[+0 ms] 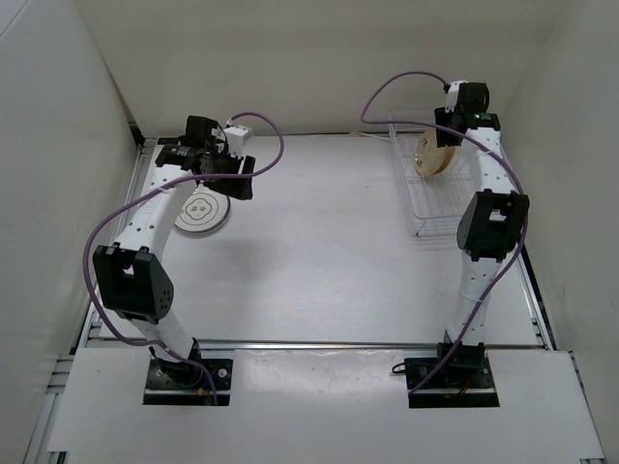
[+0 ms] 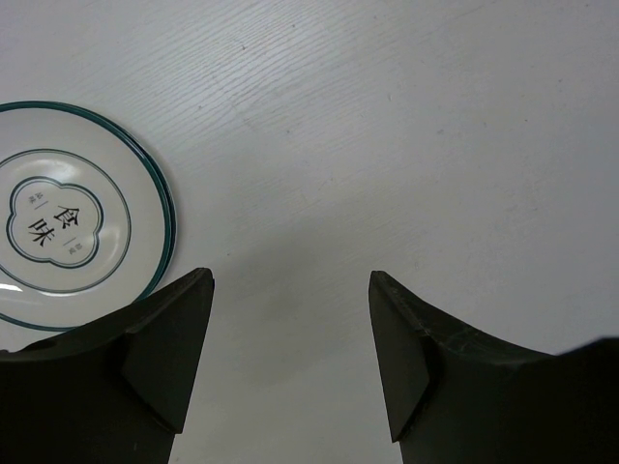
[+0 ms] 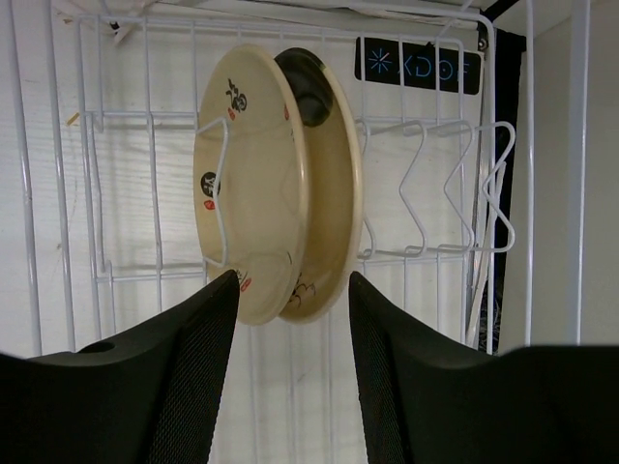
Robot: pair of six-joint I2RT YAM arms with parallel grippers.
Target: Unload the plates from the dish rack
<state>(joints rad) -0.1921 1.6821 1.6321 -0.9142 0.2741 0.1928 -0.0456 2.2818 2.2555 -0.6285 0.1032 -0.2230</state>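
A pale grey plate with a dark rim and centre motif lies flat on the table at the left; it also shows in the left wrist view. My left gripper is open and empty over bare table just right of that plate. The white wire dish rack stands at the back right. Two cream-tan plates stand on edge in it, side by side: one with small dark and red marks, and one behind it. My right gripper is closing, its jaws either side of their near edges, not touching.
White walls close the table on the left, back and right. The rack sits near the right wall. A purple cable loops over each arm. The rack's other slots to the right of the plates hold nothing.
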